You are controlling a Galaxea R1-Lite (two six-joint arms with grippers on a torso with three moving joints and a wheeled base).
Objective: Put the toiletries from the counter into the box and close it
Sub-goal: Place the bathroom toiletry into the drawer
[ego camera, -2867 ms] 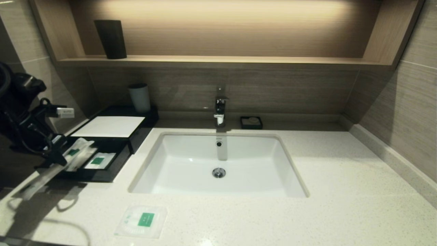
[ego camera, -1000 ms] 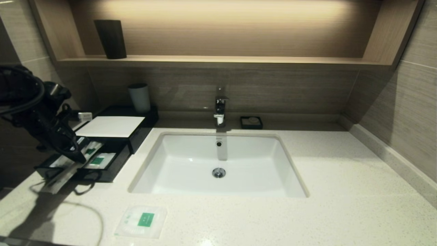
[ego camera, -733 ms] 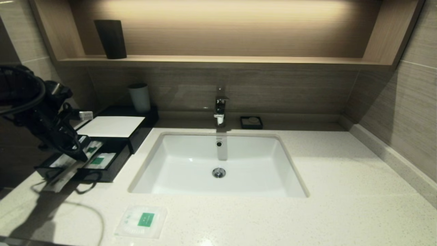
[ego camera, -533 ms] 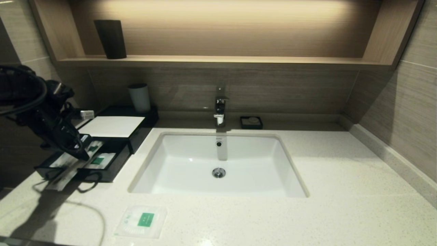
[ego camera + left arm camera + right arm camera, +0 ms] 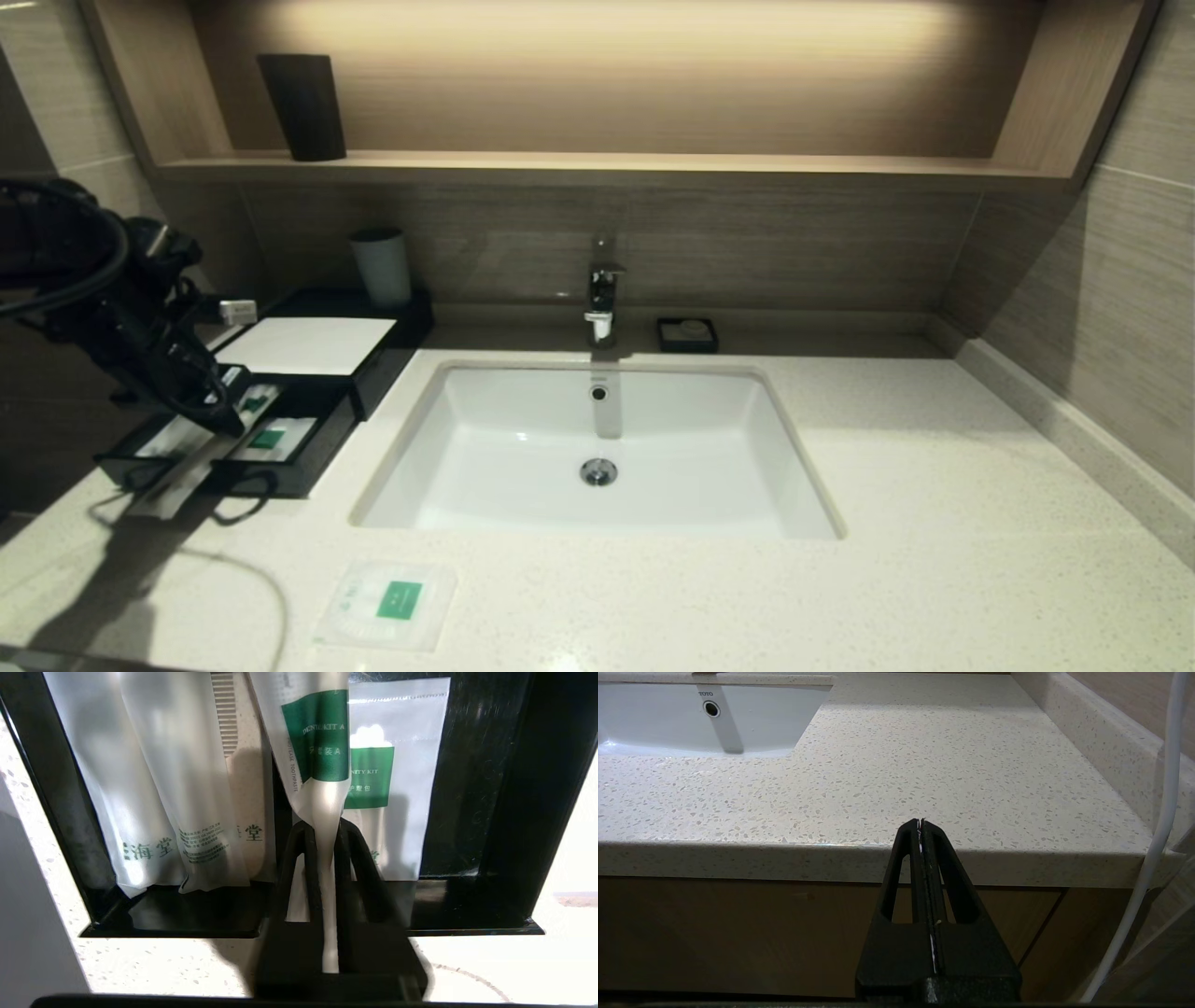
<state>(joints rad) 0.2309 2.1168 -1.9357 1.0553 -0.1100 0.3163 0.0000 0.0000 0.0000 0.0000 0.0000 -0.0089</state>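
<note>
between the left hand (image 5: 327, 833) fingers, over the box (image 5: 486, 812), sits the slim packet (image 5: 317, 742).

The matte black left arm (image 5: 103, 308) is trailing looped black cables; both black plastic grippers, left gripper (image 5: 327, 833) and right gripper (image 5: 921, 828), are showing slotted, tapering fingers.

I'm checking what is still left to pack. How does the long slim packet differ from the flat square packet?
The long slim packet is narrow and sits between the left end effector's fingers over the open box; the flat square packet is wide, lying untouched on the counter before the basin. Both are pale with green labels.
</note>
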